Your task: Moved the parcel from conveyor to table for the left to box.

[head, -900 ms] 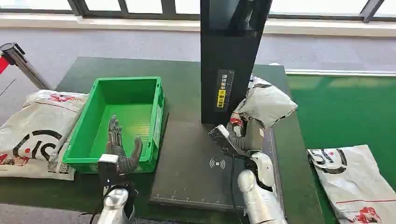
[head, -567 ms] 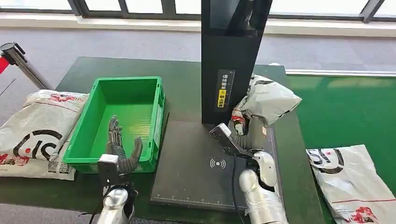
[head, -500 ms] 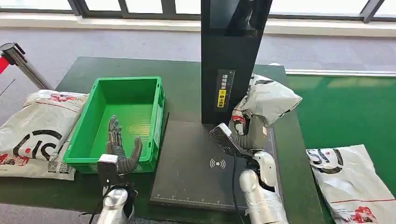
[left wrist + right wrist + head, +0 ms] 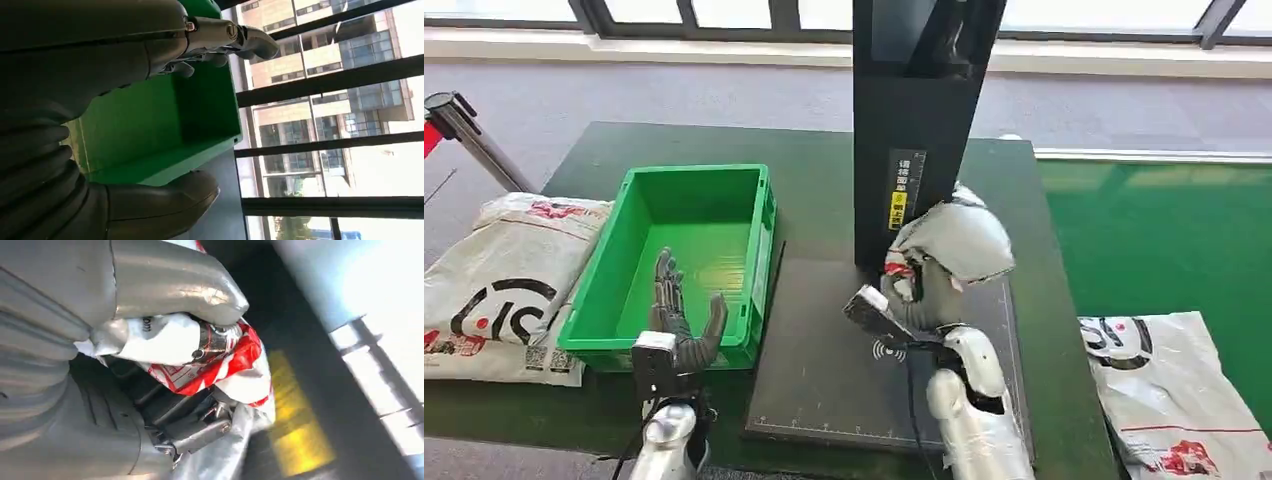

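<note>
My right hand [image 4: 914, 295] grips a white and red plastic parcel [image 4: 952, 240] above the black scanner pad [image 4: 824, 380], close to the black scanner column [image 4: 914, 130]. In the right wrist view the thumb [image 4: 175, 280] presses the crumpled parcel [image 4: 220, 365] against the fingers. My left hand [image 4: 679, 325] is raised at the near rim of the green box [image 4: 764, 240], fingers spread and holding nothing. The left wrist view looks past that hand [image 4: 75, 75] into the green box [image 4: 165, 125].
A large white parcel [image 4: 504, 280] lies left of the box on the dark green table [image 4: 814, 190]. Another white parcel [image 4: 1184, 390] lies on the green conveyor surface at right. A barrier post [image 4: 464, 125] stands at far left.
My right hand has carried the parcel leftward, from beside the column's right edge to in front of it over the scanner pad. The left hand has stayed put.
</note>
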`<action>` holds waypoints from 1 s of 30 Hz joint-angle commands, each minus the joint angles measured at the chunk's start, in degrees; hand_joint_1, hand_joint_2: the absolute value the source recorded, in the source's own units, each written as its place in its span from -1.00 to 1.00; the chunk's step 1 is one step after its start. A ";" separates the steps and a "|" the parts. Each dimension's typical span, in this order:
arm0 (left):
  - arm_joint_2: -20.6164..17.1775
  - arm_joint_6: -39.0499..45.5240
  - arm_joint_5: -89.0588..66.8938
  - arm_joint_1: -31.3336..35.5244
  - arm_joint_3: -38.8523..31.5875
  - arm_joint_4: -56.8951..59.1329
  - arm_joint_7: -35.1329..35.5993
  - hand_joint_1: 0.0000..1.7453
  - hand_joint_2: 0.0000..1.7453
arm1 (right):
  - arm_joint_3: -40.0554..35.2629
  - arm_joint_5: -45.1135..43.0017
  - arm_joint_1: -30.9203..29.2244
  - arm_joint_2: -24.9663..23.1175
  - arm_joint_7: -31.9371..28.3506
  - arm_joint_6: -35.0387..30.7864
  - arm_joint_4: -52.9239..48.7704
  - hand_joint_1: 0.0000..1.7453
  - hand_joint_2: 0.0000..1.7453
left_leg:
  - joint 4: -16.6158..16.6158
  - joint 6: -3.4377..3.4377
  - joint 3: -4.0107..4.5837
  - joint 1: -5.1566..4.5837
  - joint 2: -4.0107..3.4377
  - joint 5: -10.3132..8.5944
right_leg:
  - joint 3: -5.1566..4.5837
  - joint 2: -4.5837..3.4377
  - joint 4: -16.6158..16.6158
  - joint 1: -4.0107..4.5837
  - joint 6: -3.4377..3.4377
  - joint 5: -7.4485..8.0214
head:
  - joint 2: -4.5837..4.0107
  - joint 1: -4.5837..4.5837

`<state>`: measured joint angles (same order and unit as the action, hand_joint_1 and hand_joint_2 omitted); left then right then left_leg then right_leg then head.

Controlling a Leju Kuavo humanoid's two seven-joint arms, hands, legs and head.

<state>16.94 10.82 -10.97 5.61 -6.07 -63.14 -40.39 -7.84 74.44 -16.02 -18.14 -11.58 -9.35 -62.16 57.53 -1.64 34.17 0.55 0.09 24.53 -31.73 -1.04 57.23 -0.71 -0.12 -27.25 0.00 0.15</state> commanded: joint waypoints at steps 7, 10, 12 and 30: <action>2.39 -1.47 -1.18 1.29 -5.68 5.68 0.39 -1.00 1.00 | -9.37 -0.27 0.64 3.24 1.82 0.73 5.03 1.00 1.00 | -0.14 0.08 -0.13 0.00 0.08 -0.06 | 0.16 0.19 -0.18 0.01 0.02 0.03 | 0.00 0.00; 2.41 -1.60 -1.11 1.68 -5.70 6.11 0.39 -1.00 1.00 | -9.34 -0.27 0.72 3.33 2.03 0.81 5.38 1.00 1.00 | -0.10 0.06 -0.13 -0.01 0.06 -0.03 | 0.15 0.15 -0.12 -0.01 0.02 0.00 | 0.00 0.00; 2.34 -1.72 -1.16 2.08 -5.68 6.56 0.39 -1.00 1.00 | -9.50 -0.18 0.66 3.34 2.06 0.96 5.77 1.00 1.00 | -0.12 0.06 -0.13 -0.02 0.06 -0.04 | 0.15 0.16 -0.14 -0.01 0.02 0.01 | 0.00 0.00; 1.74 -1.28 -0.12 1.83 -4.78 6.61 0.39 -1.00 1.00 | -12.27 -7.11 0.54 3.71 -8.24 2.80 5.52 -1.00 1.00 | -0.08 0.07 -0.18 -0.01 0.10 -0.05 | 0.25 0.24 -0.11 -0.01 0.02 0.01 | 0.00 -0.02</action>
<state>17.00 9.70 -11.65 6.27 -6.71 -61.33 -40.39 -17.49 68.30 -14.12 -17.03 -19.74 -7.19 -58.18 57.53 -1.63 33.98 0.54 0.13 24.54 -31.49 -0.93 57.22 -0.73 -0.10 -27.28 0.00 0.13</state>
